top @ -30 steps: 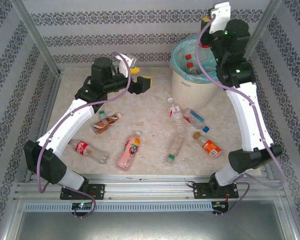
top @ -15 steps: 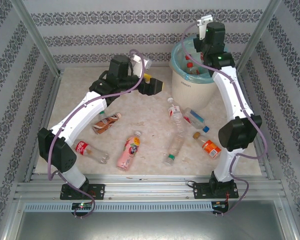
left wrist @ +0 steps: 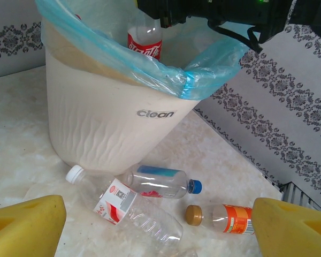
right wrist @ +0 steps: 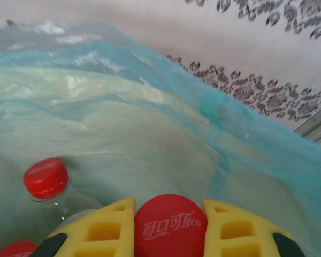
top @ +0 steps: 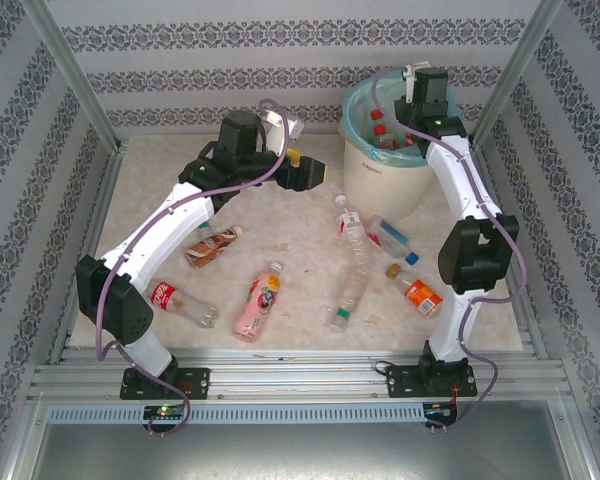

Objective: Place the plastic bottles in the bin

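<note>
Plastic bottles lie scattered, eight in all, across the marbled table. The bin stands at the far right, its turquoise liner folded over the rim. The right arm reaches up and over the bin's mouth, and the right pincer is clamped on the red cap of a cola bottle. That bottle hangs straight below the pincer, long axis upright, its body already inside the rim. By my reading, letting go is all the move needs.

The left arm stretches toward the middle of the table, the left pincer spread wide and holding nothing, facing the bin's wall. Just ahead of and below it lie three bottles:
- a white-capped clear bottle, slanting toward the bin's foot
- a blue-capped bottle, lying crosswise behind it
- an orange bottle, off to the right

The left pincer looks the nearer to these three. A pink bottle, a brown bottle and a red-labelled bottle lie closer to that arm's base.

Another red cap shows inside the liner. How many bottles sit beneath it is hidden, as is the held bottle's body in the right wrist view.
</note>
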`<move>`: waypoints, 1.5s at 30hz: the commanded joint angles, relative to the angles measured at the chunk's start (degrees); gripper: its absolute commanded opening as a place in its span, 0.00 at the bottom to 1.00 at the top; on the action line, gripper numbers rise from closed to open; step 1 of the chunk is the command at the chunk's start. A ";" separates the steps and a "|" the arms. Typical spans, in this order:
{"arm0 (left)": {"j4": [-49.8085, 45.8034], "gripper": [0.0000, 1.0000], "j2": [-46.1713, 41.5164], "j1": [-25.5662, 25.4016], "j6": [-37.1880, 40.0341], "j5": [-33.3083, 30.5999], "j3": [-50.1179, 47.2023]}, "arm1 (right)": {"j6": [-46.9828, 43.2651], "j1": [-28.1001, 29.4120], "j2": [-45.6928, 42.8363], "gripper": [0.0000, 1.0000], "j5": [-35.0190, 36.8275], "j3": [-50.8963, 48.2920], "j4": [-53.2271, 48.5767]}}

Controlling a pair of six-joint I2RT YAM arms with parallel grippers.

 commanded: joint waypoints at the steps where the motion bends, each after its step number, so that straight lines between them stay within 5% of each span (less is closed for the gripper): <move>1: -1.23 0.90 0.43 -0.58 1.22 -0.58 0.30 | 2.37 -0.51 1.70 0.00 -1.56 -1.29 0.87; 15: -1.16 0.90 -0.23 -0.58 1.32 -1.59 -1.38 | 5.52 -2.36 4.30 0.01 -4.21 -1.27 -0.85; 18: -1.41 0.90 -0.28 -0.58 1.42 -1.77 -1.07 | 6.33 -2.31 3.85 0.09 -5.46 0.64 -2.03; 21: -1.42 0.90 -0.54 -0.58 1.48 -1.93 -0.90 | 7.23 -2.14 2.54 0.39 -6.25 3.52 -3.17; 26: -1.04 0.90 -1.36 -0.58 0.97 -2.22 -1.07 | 7.93 -1.15 -1.11 0.52 -7.21 7.73 -4.78; 37: -2.58 0.90 -5.86 -0.58 1.93 -5.57 -3.00 | 7.06 4.65 -11.79 0.55 -7.99 6.56 -4.43; 45: -18.10 0.90 -13.67 -0.58 5.16 -16.43 -8.43 | 5.77 13.61 -23.90 0.55 -7.63 -3.67 -1.35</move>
